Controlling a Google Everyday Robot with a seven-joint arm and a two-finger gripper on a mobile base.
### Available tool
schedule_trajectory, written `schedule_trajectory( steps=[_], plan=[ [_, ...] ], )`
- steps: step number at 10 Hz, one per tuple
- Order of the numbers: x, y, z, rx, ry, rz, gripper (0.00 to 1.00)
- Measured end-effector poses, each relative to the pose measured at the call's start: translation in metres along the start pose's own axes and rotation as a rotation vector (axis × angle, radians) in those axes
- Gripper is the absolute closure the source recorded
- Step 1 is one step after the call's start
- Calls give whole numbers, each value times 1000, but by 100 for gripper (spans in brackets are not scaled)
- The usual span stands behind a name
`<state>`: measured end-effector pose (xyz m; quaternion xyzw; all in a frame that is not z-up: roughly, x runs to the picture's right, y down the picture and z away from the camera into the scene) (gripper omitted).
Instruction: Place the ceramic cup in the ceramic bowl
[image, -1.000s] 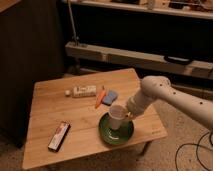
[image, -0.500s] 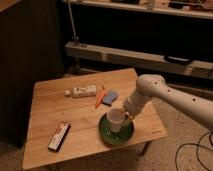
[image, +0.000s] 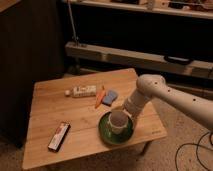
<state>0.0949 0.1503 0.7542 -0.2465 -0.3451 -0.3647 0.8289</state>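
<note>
A white ceramic cup (image: 118, 121) stands upright inside a green ceramic bowl (image: 107, 133) at the right front of the wooden table (image: 50, 105). My gripper (image: 126, 110) is at the end of the white arm, just behind and right of the cup, close to its rim. The arm comes in from the right.
On the table lie a white bottle on its side (image: 82, 91), an orange carrot (image: 99, 97), a blue sponge (image: 110, 97) and a dark snack bar (image: 59, 136) at the front left. A dark cabinet (image: 30, 55) stands to the left, a low shelf (image: 150, 57) behind.
The arm has stayed almost in place beside the cup. The cup stays in the bowl.
</note>
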Motion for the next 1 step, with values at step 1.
schedule_trajectory(
  steps=[1],
  plan=[
    [0, 1, 0, 1, 1, 1, 20]
  ],
)
